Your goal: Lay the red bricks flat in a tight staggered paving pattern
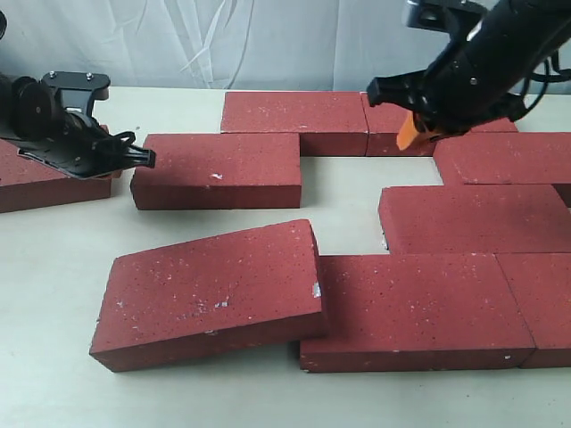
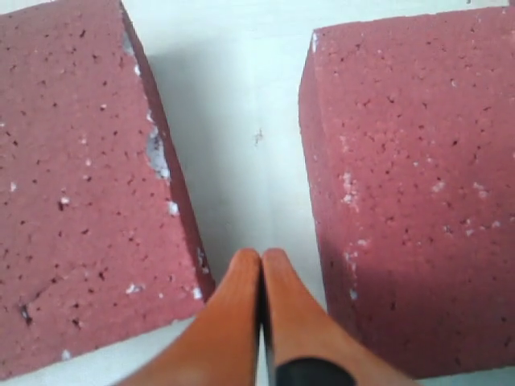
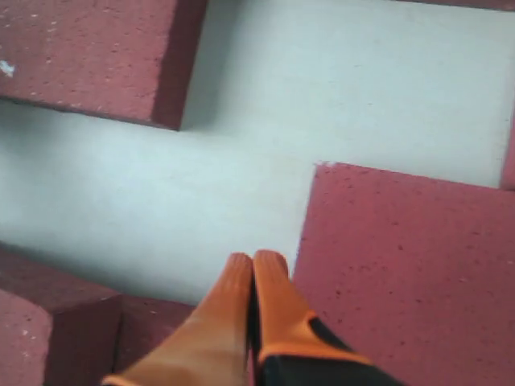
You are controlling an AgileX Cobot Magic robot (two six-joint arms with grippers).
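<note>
Several dark red bricks lie on the pale table. One brick [image 1: 210, 290] at the front left is tilted, its right end resting on a flat brick [image 1: 415, 308]. My left gripper [image 1: 144, 159] is shut and empty, low in the gap between the far-left brick [image 1: 45, 183] and a flat brick [image 1: 219, 169]. The left wrist view shows its orange fingertips [image 2: 261, 259] pressed together between the far-left brick [image 2: 80, 185] and the flat brick [image 2: 418, 185]. My right gripper [image 1: 410, 134] hangs shut and empty above a bare patch of table, beside a brick [image 3: 410, 265].
Flat bricks lie at the back [image 1: 294, 120], at the right [image 1: 508, 156], at the middle right [image 1: 473, 218] and at the front right [image 1: 544, 303]. A bare patch of table [image 1: 343, 192] opens between them. A white curtain [image 1: 178, 40] hangs behind.
</note>
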